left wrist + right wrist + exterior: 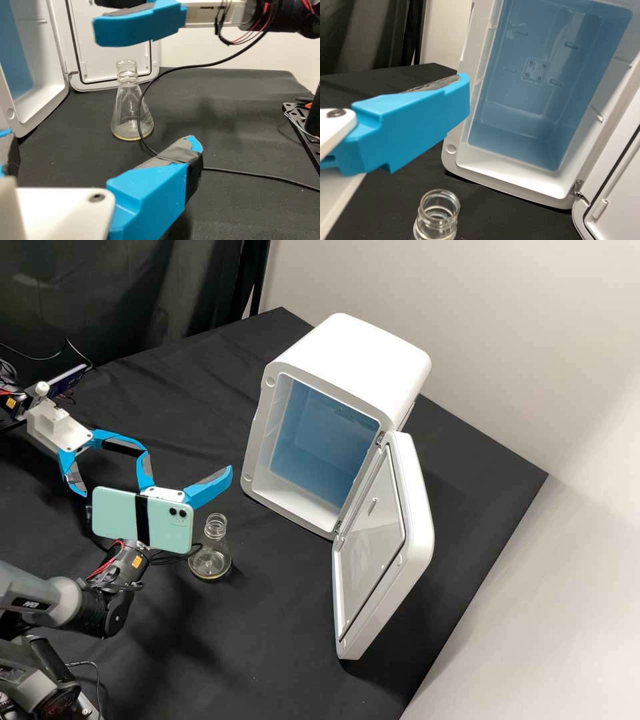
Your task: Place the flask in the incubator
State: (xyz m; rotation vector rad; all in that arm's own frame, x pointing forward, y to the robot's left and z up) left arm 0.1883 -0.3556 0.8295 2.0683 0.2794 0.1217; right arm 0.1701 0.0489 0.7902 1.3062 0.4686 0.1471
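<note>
On the black bench (267,627), left gripper (107,470) and right gripper (187,470) (both empty) gape wide near the upright flask (211,550).

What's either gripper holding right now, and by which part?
Nothing. Flask stands free on the bench, untouched; right gripper hangs above it, left gripper open farther off.

White incubator (360,367), blue inside; clear flask (211,553); black bench (200,387).

Flask (210,555) on bench (220,647), left of incubator (363,363); door (383,540) right
</note>
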